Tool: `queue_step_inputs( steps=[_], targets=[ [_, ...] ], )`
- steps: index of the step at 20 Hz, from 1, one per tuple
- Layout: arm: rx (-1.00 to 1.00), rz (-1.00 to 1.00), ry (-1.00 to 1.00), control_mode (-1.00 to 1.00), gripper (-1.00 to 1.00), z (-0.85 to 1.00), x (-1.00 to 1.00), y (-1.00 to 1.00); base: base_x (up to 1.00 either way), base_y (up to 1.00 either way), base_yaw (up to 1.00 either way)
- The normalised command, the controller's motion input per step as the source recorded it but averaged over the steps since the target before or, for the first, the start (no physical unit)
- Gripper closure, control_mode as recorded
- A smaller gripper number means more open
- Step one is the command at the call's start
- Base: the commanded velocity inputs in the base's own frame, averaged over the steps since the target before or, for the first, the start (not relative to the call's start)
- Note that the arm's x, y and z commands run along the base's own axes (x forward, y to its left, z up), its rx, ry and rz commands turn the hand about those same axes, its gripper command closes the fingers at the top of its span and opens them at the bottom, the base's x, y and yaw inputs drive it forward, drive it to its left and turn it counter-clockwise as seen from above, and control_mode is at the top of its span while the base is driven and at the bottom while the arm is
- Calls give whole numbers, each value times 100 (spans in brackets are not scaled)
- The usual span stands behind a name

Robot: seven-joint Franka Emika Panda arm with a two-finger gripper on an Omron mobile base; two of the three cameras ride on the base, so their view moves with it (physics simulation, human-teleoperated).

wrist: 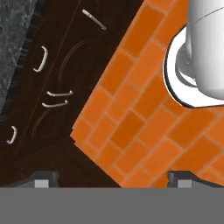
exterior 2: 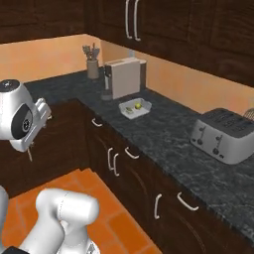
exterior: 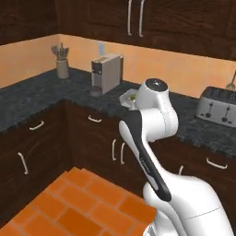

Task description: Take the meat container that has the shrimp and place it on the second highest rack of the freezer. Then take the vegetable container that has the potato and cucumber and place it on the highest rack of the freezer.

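The vegetable container point(exterior 2: 135, 108) sits untouched on the worktop beside the coffee machine point(exterior 2: 124, 77), so your wide-open, empty gripper point(wrist: 113, 177) has, judging from here, one placement left.

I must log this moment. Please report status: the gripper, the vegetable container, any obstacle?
Gripper open, empty, pointing down at orange floor. White tray with yellow-green pieces on the dark counter, beside the coffee machine. Untouched. Nothing on counter blocks it.
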Motion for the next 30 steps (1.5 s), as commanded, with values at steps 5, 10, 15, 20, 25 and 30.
queue_step_inputs(
  steps=[5, 10, 15, 20, 25, 30],
  targets=[
    [0, 0, 0, 100, -100, 0, 0, 0, 100, 96, -67],
    [0, 0, 0, 100, -100, 0, 0, 0, 82, 69, -86],
    [0, 0, 0, 100, -100, 0, 0, 0, 98, 86, -75],
    [0, 0, 0, 100, -100, 0, 0, 0, 53, 57, -40],
    [0, 0, 0, 100, -100, 0, 0, 0, 8, 33, -23],
    [0, 0, 0, 100, -100, 0, 0, 0, 18, 48, -35]
  ],
)
